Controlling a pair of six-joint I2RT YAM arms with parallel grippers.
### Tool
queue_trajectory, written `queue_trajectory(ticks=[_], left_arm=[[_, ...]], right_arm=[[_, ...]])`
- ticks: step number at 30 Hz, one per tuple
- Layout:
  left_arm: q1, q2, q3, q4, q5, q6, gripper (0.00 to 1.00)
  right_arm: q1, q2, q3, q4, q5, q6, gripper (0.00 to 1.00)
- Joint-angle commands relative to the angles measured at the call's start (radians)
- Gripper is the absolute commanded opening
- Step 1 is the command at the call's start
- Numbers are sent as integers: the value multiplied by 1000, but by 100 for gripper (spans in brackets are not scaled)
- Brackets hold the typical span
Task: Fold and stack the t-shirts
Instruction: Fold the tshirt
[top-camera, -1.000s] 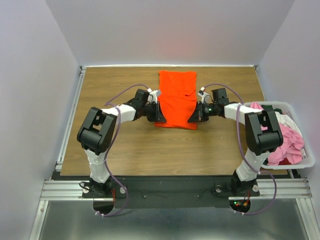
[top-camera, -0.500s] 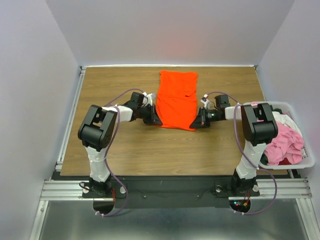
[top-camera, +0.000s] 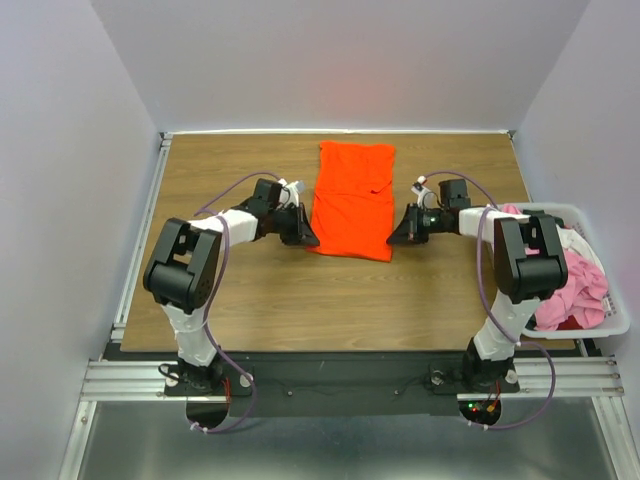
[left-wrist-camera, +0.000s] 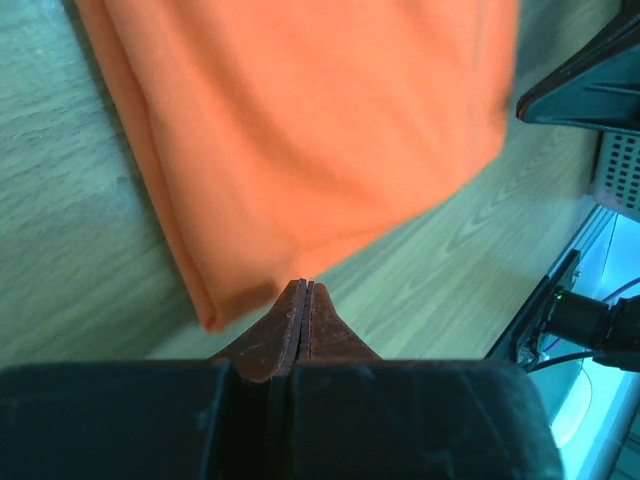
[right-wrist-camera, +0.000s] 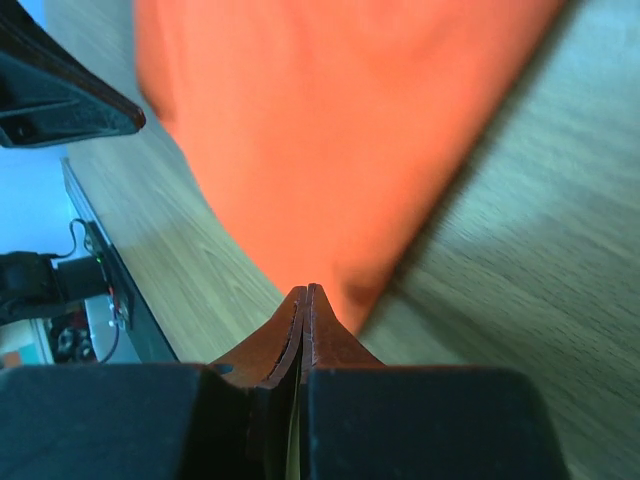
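1. Seen from my remote station: a wood-grain tabletop (top-camera: 230, 300) boxed in by plain pale walls (top-camera: 330, 60), with a metal rail frame (top-camera: 340, 385) along the near edge where both arms are bolted
2. A white plastic bin (top-camera: 612, 325) sits at the table's right edge, heaped with pink cloth (top-camera: 580, 285) and white cloth (top-camera: 575, 240)
3. The orange t-shirt (top-camera: 352, 200) lies flat on the bare wood, centred left to right, folded into a long narrow rectangle that runs from near the far edge to about the middle of the table
4. It is a plain bright orange; I see one small crease by its right edge, and my left wrist camera shows its left side as a doubled fold ending in a rounded near corner
5. The left gripper (top-camera: 308, 238) sits low just beside the shirt's near left corner, its fingers pressed together with nothing visible between them; in its own camera the tips meet the near hem
6. The right gripper (top-camera: 395, 238) mirrors it at the near right corner, fingers likewise pressed together and empty as far as I can see, though that wrist view is blurred
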Motion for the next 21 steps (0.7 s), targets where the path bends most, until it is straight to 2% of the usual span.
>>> queue_trajectory(ticks=[1, 12, 21], left_arm=[[6, -125, 32, -39, -31, 4, 5], [7, -38, -33, -59, -96, 27, 4], [14, -35, -62, -93, -179, 22, 3]], right_arm=[[2, -62, 49, -2, -6, 26, 1], [13, -16, -26, -6, 51, 12, 1], [12, -2, -40, -13, 148, 1, 1]])
